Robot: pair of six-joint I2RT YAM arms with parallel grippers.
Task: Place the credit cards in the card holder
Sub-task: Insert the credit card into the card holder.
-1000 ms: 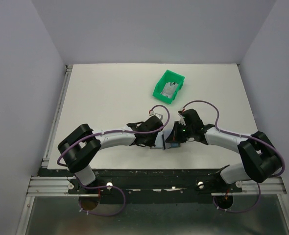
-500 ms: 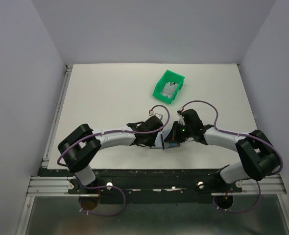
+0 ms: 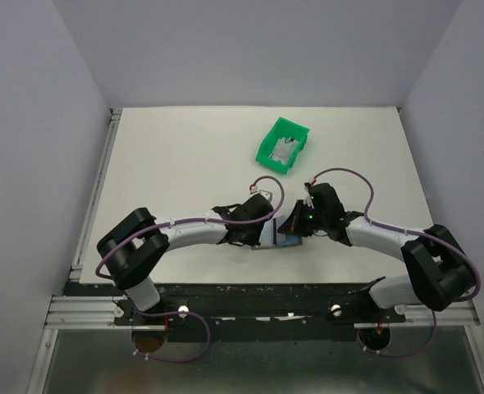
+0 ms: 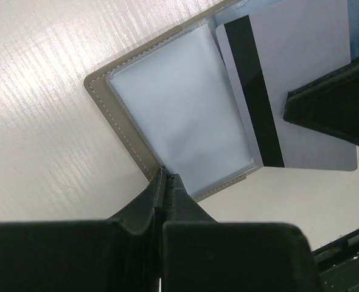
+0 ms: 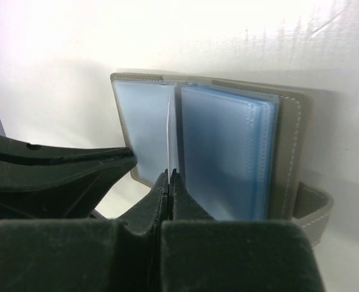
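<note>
At the table's six o'clock edge, the card holder [image 4: 173, 109] lies open. The left gripper [image 4: 165, 179] is closed on its corner. The right gripper [image 5: 168, 176] pinches one credit card [image 4: 301, 73] edge-on at the fold, not yet sleeved. What look like more cards [image 3: 285, 151] wait in the green bin [image 3: 268, 153] at twelve o'clock.

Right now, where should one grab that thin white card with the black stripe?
By the plain long edge opposite the stripe, from the side away from the grey-brown folding wallet, as the right hand does. The thin white card is flat, so pinching there likely leaves its striped edge free to slide in.
</note>
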